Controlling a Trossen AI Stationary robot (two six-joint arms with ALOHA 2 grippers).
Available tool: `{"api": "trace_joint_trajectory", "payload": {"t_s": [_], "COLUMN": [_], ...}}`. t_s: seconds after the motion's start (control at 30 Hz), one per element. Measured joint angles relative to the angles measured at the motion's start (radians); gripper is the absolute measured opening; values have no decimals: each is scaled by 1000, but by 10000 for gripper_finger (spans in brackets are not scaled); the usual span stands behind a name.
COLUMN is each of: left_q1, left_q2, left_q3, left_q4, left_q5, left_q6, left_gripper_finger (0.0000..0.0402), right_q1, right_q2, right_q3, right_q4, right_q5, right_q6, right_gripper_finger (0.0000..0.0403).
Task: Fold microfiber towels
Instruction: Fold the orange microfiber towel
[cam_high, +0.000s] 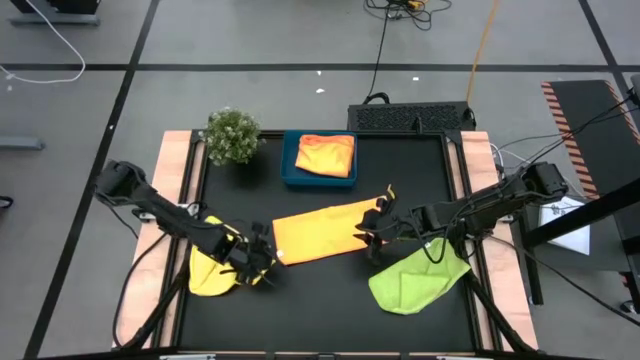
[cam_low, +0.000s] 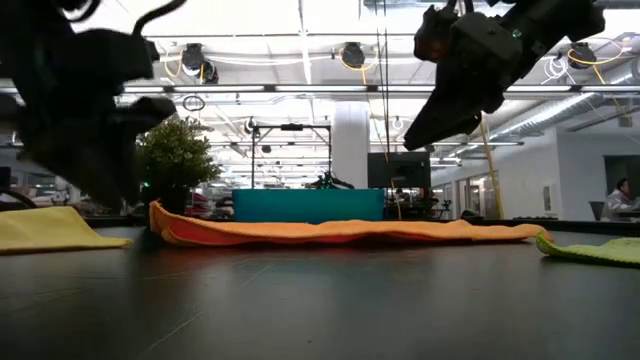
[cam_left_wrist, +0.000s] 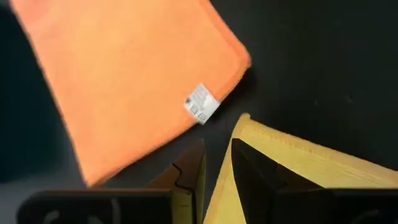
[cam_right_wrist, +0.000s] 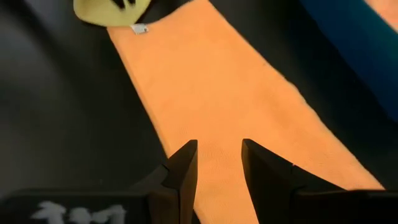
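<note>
An orange-yellow microfiber towel (cam_high: 322, 232) lies folded into a long strip across the middle of the black table; a white label (cam_left_wrist: 201, 104) shows at its left near corner. My left gripper (cam_high: 260, 262) hovers just off that corner, over the edge of a crumpled yellow towel (cam_high: 208, 272); its fingers (cam_left_wrist: 186, 180) stand a little apart with nothing between them. My right gripper (cam_right_wrist: 219, 167) hangs open above the strip's right end and stays clear of it in the low view (cam_low: 432, 125). A lime green towel (cam_high: 415, 280) lies at the near right.
A blue tray (cam_high: 292, 170) at the far middle holds a folded orange towel (cam_high: 326, 155). A small green plant (cam_high: 232, 135) stands to its left. The table's wooden side rails (cam_high: 178, 170) run along both edges. A dark box (cam_high: 410, 117) sits behind the table.
</note>
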Motion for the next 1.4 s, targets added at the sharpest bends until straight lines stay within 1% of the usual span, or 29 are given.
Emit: {"api": "trace_joint_trajectory", "payload": {"t_s": [0.1,0.2,0.33,0.5,0.6,0.67,0.73,0.87,1.0,1.13,1.2,1.3,1.4], "left_q1": [0,0,2,1,-5,-10,-15,-46,-113,-167,-186,-192,-174], "left_q2": [66,122,164,155,125,112,110,107,103,84,57,21,11], "left_q3": [0,0,2,2,1,1,1,5,8,30,49,80,84], "left_q4": [61,113,154,155,149,125,89,-27,-127,-219,-240,-212,-182], "left_q5": [-5,-26,-97,-113,-119,-110,-73,-14,-16,-65,-127,-231,-268], "left_q6": [50,99,128,130,119,83,33,-111,-214,-254,-246,-189,-115], "left_gripper_finger": [81,81,82,87,104,123,143,179,200,204,203,198,194], "right_q1": [0,0,0,0,0,0,0,0,0,0,-1,-3,-3], "right_q2": [0,0,0,0,0,0,0,0,0,0,0,0,0], "right_q3": [0,0,0,0,0,0,0,0,0,0,-1,-1,-1], "right_q4": [7,30,45,43,43,43,43,43,43,43,43,45,49], "right_q5": [22,22,22,22,22,22,22,21,21,21,21,21,21], "right_q6": [-11,-17,-25,-26,-26,-26,-22,-21,-21,-19,-19,-19,-18], "right_gripper_finger": [115,115,115,115,115,115,115,115,115,115,115,115,115]}}
